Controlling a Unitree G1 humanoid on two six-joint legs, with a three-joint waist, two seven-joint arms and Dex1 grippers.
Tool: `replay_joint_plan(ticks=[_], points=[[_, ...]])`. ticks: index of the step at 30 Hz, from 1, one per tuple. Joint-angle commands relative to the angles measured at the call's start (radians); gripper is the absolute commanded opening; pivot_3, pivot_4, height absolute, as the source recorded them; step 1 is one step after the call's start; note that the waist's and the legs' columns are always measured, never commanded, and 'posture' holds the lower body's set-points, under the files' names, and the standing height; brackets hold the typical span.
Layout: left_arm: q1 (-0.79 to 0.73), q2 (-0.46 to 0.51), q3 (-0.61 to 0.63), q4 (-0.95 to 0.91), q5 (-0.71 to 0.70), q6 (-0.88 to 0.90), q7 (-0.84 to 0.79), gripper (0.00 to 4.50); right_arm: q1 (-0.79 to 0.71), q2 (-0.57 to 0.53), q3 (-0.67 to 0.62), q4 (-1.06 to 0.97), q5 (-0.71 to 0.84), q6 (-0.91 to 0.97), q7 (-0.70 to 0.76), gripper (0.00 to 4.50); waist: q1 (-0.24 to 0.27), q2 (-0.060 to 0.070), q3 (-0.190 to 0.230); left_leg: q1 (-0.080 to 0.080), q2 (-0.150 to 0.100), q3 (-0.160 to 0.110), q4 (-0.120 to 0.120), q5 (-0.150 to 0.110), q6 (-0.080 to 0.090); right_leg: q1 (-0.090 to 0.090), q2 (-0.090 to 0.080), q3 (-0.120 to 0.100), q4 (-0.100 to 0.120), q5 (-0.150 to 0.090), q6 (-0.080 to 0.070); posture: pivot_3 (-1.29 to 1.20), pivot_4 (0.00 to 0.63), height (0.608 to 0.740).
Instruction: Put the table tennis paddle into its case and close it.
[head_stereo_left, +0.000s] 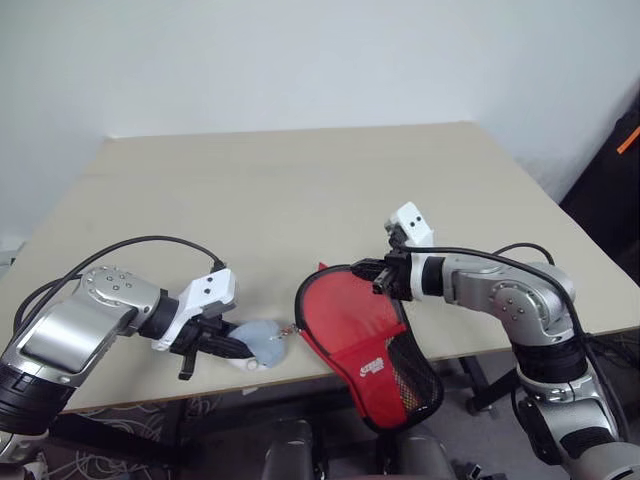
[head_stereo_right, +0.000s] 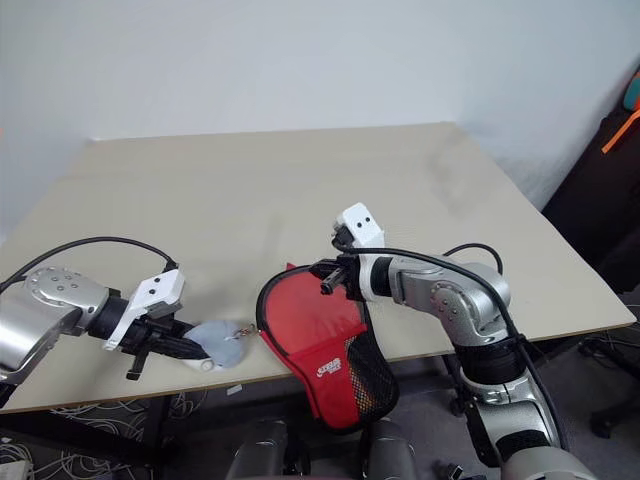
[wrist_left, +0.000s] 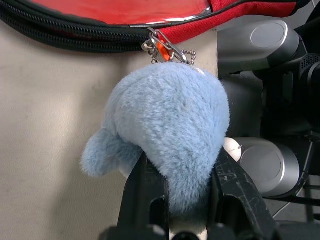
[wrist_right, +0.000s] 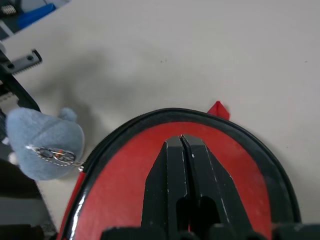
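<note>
Case (head_stereo_left: 352, 322) lies red side up at the near edge of the beige table (head_stereo_left: 300, 190); its round end rests on the tabletop and its narrow end, with white logo and black mesh pocket, hangs over the edge. Black zipper runs around the rim of the round end. A small red tab pokes out at the rim, seen in the right wrist view. Paddle cannot be made out separately from the case.

Right gripper (head_stereo_left: 383, 274) sits over the round end of the case, jaws pressed together; whether they pinch fabric cannot be told.

Left gripper (head_stereo_left: 235, 347) is just beside the case, jaws pinching a fluffy light-blue plush charm (wrist_left: 167, 125). A short metal chain (wrist_left: 165, 47) joins the charm to the zipper edge.
</note>
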Motion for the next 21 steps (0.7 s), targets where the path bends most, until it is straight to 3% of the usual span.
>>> replay_joint_plan(ticks=[1, 7, 21], points=[[-0.021, 0.010, 0.004, 0.005, 0.015, -0.012, -0.014, 0.65, 0.003, 0.027, 0.046, 0.040, -0.052, -0.095, 0.025, 0.00, 0.000, 0.000, 0.000, 0.000, 0.000, 0.000, 0.000, 0.000, 0.000, 0.000, 0.000, 0.000, 0.000, 0.000, 0.000, 0.00, 0.000, 0.654], [-0.031, -0.022, -0.013, 0.024, 0.035, -0.017, 0.008, 0.65, 0.050, 0.070, 0.148, 0.150, -0.166, -0.250, 0.063, 0.00, 0.001, -0.001, 0.000, 0.000, 0.000, 0.001, 0.000, 0.000, 0.000, 0.000, 0.000, 0.000, 0.000, 0.000, 0.000, 0.00, 0.000, 0.654], [-0.021, -0.022, -0.005, 0.055, 0.068, -0.046, 0.019, 0.65, 0.080, 0.107, 0.150, 0.253, -0.250, -0.322, 0.114, 0.00, 0.000, -0.001, -0.001, 0.001, 0.000, 0.002, 0.000, 0.000, 0.000, 0.000, 0.000, 0.001, 0.001, 0.000, 0.000, 0.00, 0.000, 0.654]])
